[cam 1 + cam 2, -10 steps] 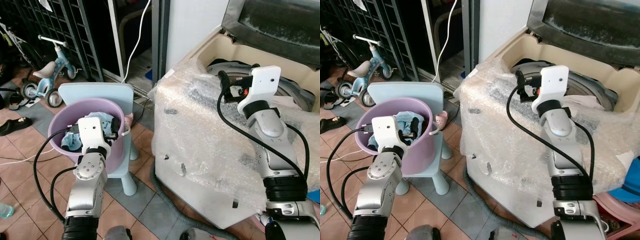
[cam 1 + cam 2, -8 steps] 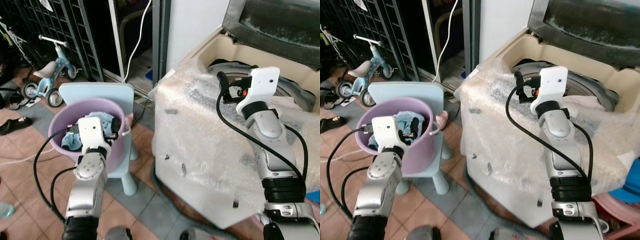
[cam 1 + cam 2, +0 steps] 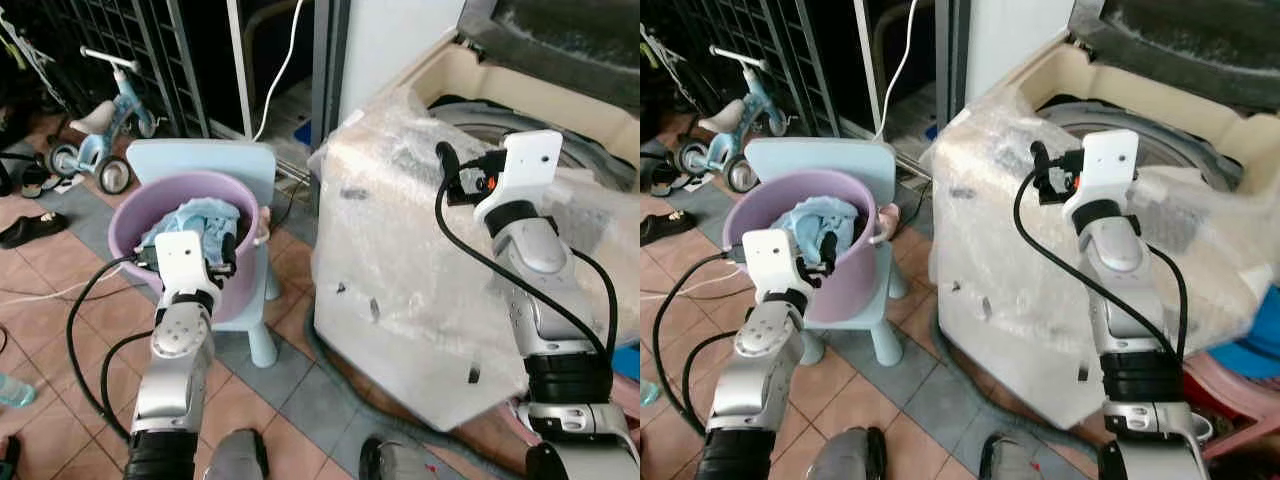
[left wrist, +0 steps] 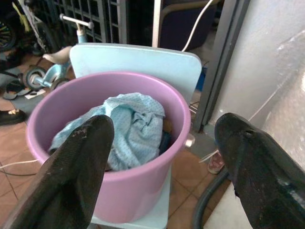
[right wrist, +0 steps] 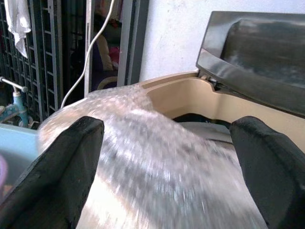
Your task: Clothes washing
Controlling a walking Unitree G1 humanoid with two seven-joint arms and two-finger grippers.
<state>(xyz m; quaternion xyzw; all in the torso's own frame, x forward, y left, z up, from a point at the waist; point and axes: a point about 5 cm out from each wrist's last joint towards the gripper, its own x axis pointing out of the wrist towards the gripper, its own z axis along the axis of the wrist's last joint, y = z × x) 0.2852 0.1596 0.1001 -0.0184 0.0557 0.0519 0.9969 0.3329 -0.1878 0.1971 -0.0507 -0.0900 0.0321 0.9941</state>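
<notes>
A purple bucket stands on a light blue child's chair and holds crumpled light blue clothes. My left gripper hovers at the bucket's near rim, open; the left wrist view shows its fingers spread wide before the bucket and the clothes. To the right is the washing machine, wrapped in bubble wrap, with its lid raised and its drum exposed. My right gripper hangs open above the machine's wrapped top, holding nothing.
A child's tricycle and a black grille stand at the back left, with a shoe on the tiles. A white cable hangs behind the chair. A grey hose lies by the machine's base. A pink stool stands at the right.
The whole picture has shifted, so the camera has moved; the bucket's inside shows more fully. Both grippers stay open, and the clothes lie as before.
</notes>
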